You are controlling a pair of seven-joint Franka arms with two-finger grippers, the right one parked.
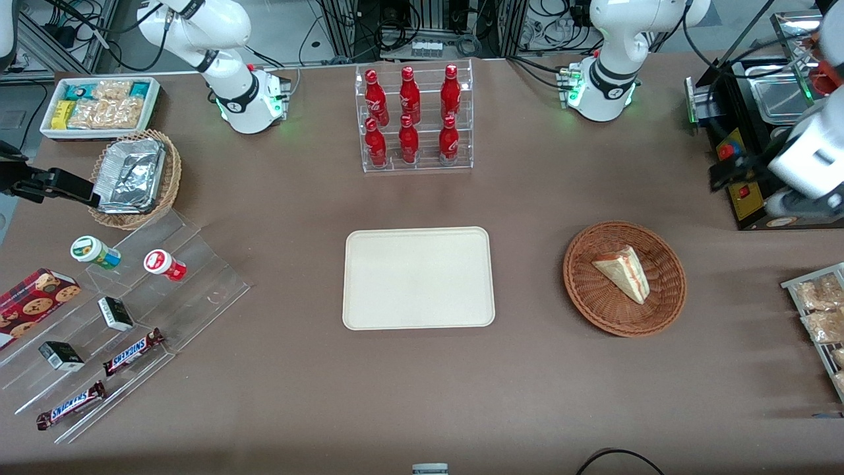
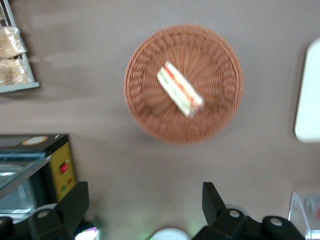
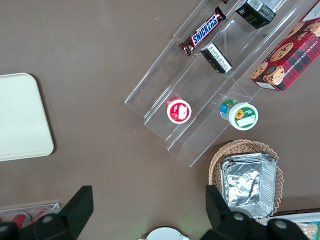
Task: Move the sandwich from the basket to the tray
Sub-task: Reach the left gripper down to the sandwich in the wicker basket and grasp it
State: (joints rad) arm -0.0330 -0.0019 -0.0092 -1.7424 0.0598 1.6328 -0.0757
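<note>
A triangular sandwich [image 1: 623, 272] [image 2: 179, 89] of pale bread with red and green filling lies in the round reddish-brown wicker basket [image 1: 580, 290] [image 2: 145, 110], toward the working arm's end of the table. The cream-white tray [image 1: 418, 278] [image 2: 307, 100] sits flat beside the basket at the table's middle, with nothing on it. My gripper [image 1: 732, 173] [image 2: 145, 205] hangs high above the table, farther from the front camera than the basket and apart from it. It is open wide, and its fingers [image 2: 75, 200] have nothing between them.
A black appliance [image 1: 752, 132] stands close under my arm. A wire rack of snack bags [image 1: 821, 310] lies beside the basket. A clear rack of red bottles [image 1: 414, 119] stands farther back than the tray. Acrylic steps with snacks [image 1: 132, 310] and a foil-filled tan basket [image 1: 135, 178] are toward the parked arm's end.
</note>
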